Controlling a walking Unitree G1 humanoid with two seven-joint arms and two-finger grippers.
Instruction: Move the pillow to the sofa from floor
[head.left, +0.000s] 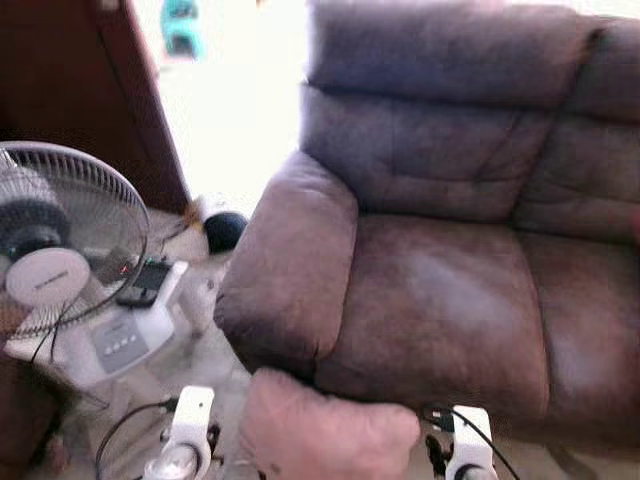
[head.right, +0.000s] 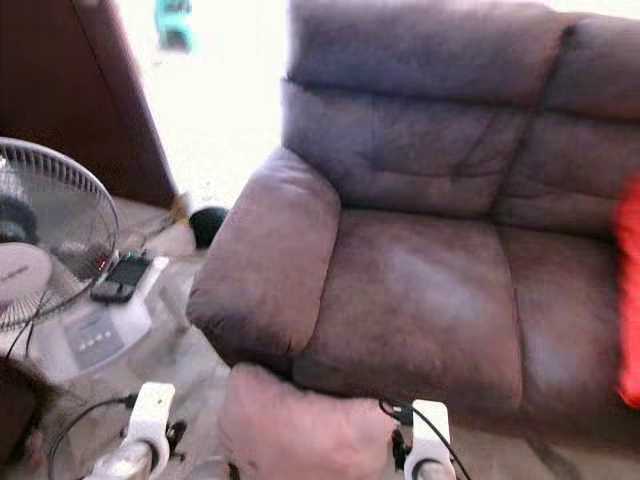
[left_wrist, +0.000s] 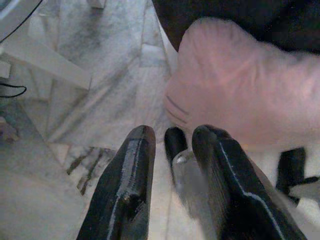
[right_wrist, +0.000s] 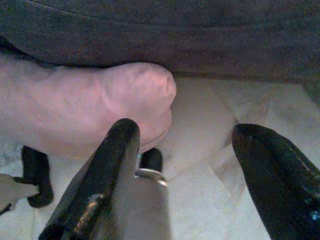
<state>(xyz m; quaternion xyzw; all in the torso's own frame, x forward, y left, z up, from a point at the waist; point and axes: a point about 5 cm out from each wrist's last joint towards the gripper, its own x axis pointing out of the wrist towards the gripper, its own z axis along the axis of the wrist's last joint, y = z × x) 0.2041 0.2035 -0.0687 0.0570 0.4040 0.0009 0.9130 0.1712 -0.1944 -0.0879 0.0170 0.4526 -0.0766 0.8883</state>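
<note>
A pink pillow (head.left: 320, 430) lies on the floor in front of the brown sofa (head.left: 440, 300), just below the front of its left armrest (head.left: 290, 260). It lies free between my two arms, whose white wrists (head.left: 190, 420) (head.left: 468, 440) flank it. In the left wrist view my left gripper (left_wrist: 170, 135) is beside the pillow (left_wrist: 240, 90), fingers a narrow gap apart with nothing between them. My right gripper (right_wrist: 185, 127) stands wide open on the pillow's other side, neither finger (right_wrist: 115, 145) against the pillow (right_wrist: 75, 110). The marble floor lies below.
A white standing fan (head.left: 60, 250) with a dark phone-like object (head.left: 145, 280) on its base is at the left, with cables trailing. A dark wooden door (head.left: 80, 80) stands behind it. A black round object (head.left: 225, 230) lies by the armrest. Something red (head.right: 628, 300) lies on the sofa's right.
</note>
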